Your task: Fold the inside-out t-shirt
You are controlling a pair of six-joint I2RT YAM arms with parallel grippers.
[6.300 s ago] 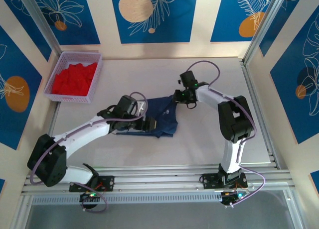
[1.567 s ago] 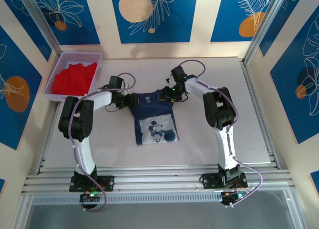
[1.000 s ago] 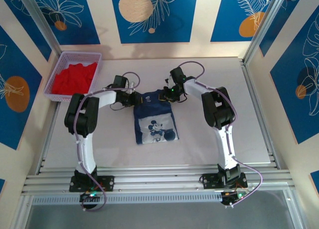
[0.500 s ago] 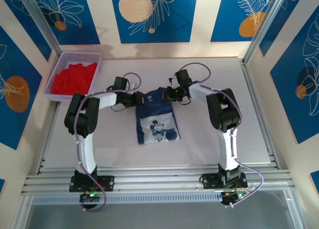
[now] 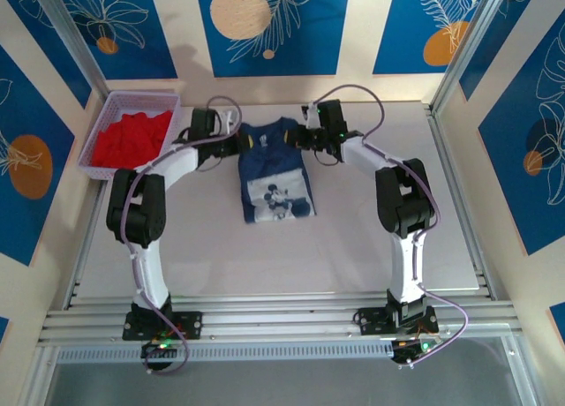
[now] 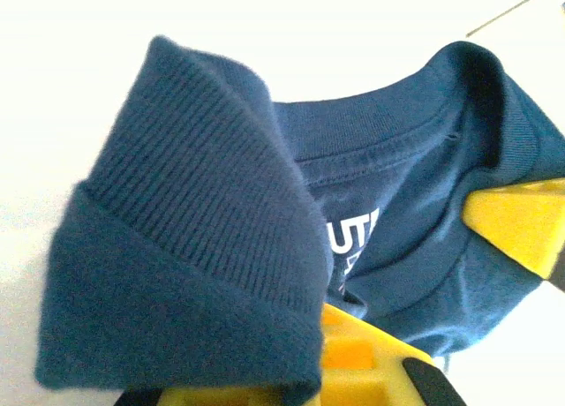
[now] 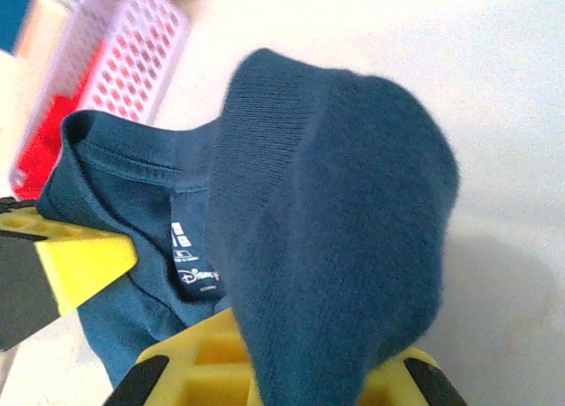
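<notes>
While the navy t-shirt (image 5: 275, 176) is pinched at both shoulders, its collar end is held toward the far side of the table (image 5: 380, 238), between the two arms. Its lower part, with the pale cartoon print (image 5: 278, 199), is spread on the surface. The left gripper (image 5: 237, 145) is clamped on the shoulder nearer the basket (image 5: 104, 116), and the right gripper (image 5: 305, 139) is clamped on the opposite shoulder.

In each wrist view, ribbed navy cloth is seen draped over a yellow finger (image 6: 357, 353), so only a narrow fold seems to be caught in each grip. A slip is therefore judged the main risk: if one side is pulled harder or faster than the other, that thin bite may be dragged out and one shoulder dropped, leaving the garment skewed.

If the two grips are drawn apart, the neckline (image 7: 124, 172) could be stretched taut and the cloth twisted instead of laid flat. If the top edge is carried forward too low, the hem may be pushed along the table and bunched under the print, and a crooked crease would be set. Should the left arm be swung wide, the basket of red cloth (image 5: 132, 139) beside it could be nudged.
</notes>
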